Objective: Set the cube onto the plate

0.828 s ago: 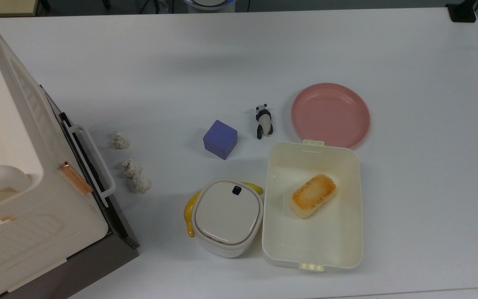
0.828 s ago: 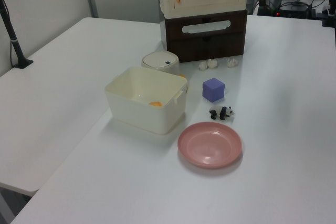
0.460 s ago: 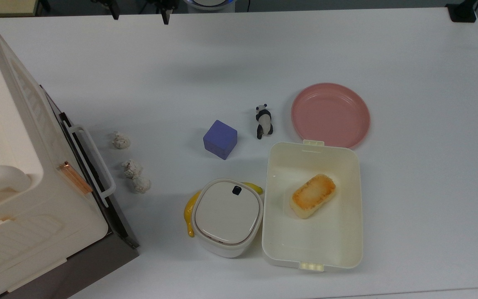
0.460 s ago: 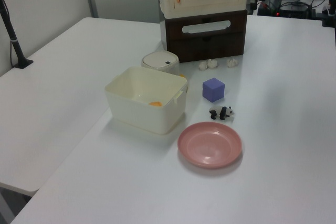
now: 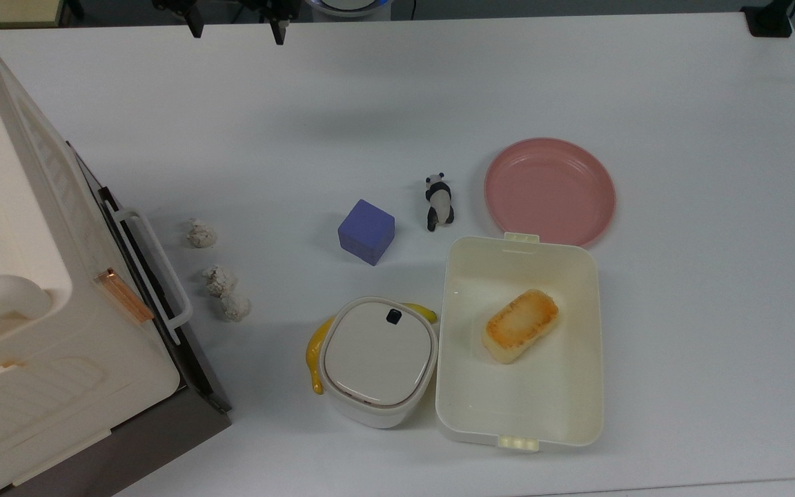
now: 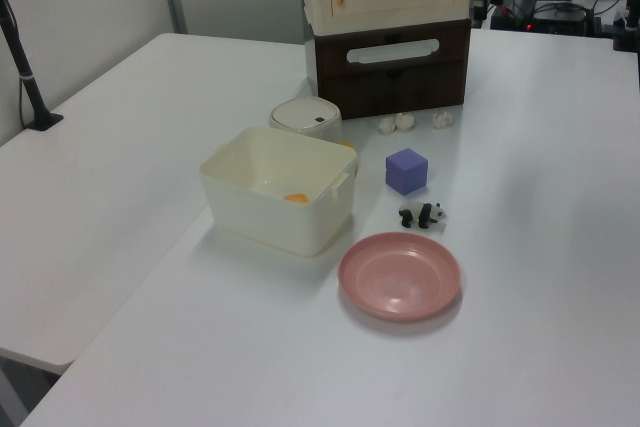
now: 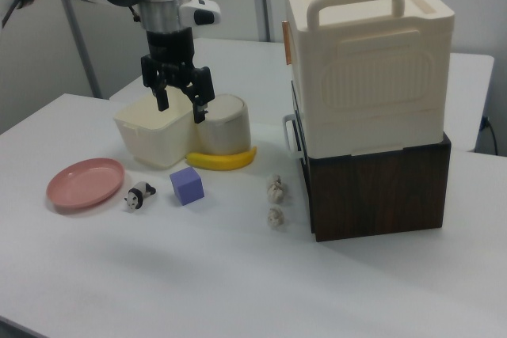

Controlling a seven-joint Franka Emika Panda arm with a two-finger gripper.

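White desk (image 5: 680,331) surface carries all items. The cube (image 5: 366,232) rests on the desk near its middle, untouched, one corner pointing toward the top view's bottom edge. The panda figurine (image 5: 438,201) lies just beside the cube, between it and the plate (image 5: 549,191), which sits apart from the cube and touches the rim of the open lunch box (image 5: 577,414). A piece of toasted bread (image 5: 520,325) lies inside the lunch box. The gripper (image 7: 181,101) hangs in the air with its fingers (image 7: 201,108) spread and holding nothing; in the top view its fingertips appear at the far desk edge, well apart from the cube. In the right view the cube (image 7: 187,186) lies below the gripper.
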